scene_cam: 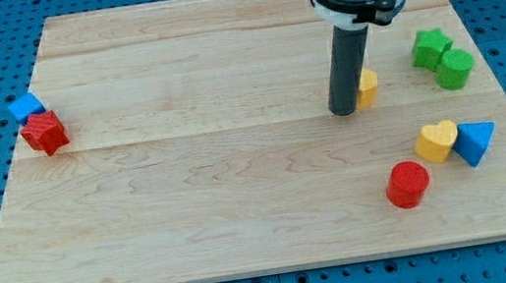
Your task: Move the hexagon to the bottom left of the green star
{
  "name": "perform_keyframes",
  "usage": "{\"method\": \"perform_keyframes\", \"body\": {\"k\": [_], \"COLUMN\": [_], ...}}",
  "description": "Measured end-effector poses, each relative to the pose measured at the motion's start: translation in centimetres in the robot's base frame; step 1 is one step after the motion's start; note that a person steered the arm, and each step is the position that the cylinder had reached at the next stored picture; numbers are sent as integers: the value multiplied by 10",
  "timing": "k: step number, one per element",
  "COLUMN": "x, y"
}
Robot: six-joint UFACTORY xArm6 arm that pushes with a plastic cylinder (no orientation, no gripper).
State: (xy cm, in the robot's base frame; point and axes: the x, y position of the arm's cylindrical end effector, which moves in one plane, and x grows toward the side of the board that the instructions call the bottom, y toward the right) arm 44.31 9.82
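My tip (344,110) rests on the wooden board (190,190), right of centre. A yellow block (368,88), the hexagon, sits just to the tip's right, touching or almost touching the rod, which hides its left part. The green star (429,46) lies further right near the board's right edge, slightly above the yellow block. The yellow block is to the star's left and a little lower.
A green round block (456,68) touches the star's lower right. A yellow heart (437,141), a blue triangle (474,142) and a red cylinder (408,184) sit at lower right. A blue cube (26,106) and a red star (43,132) sit at the left edge.
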Motion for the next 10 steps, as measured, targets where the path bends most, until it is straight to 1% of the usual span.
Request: {"method": "perform_keyframes", "body": {"k": [1, 2, 3, 4, 5, 6, 7, 8, 9, 10], "x": [-5, -28, -32, -32, -38, -36, -10, -12, -29, -35], "y": [-10, 14, 28, 17, 36, 46, 47, 57, 61, 62]}}
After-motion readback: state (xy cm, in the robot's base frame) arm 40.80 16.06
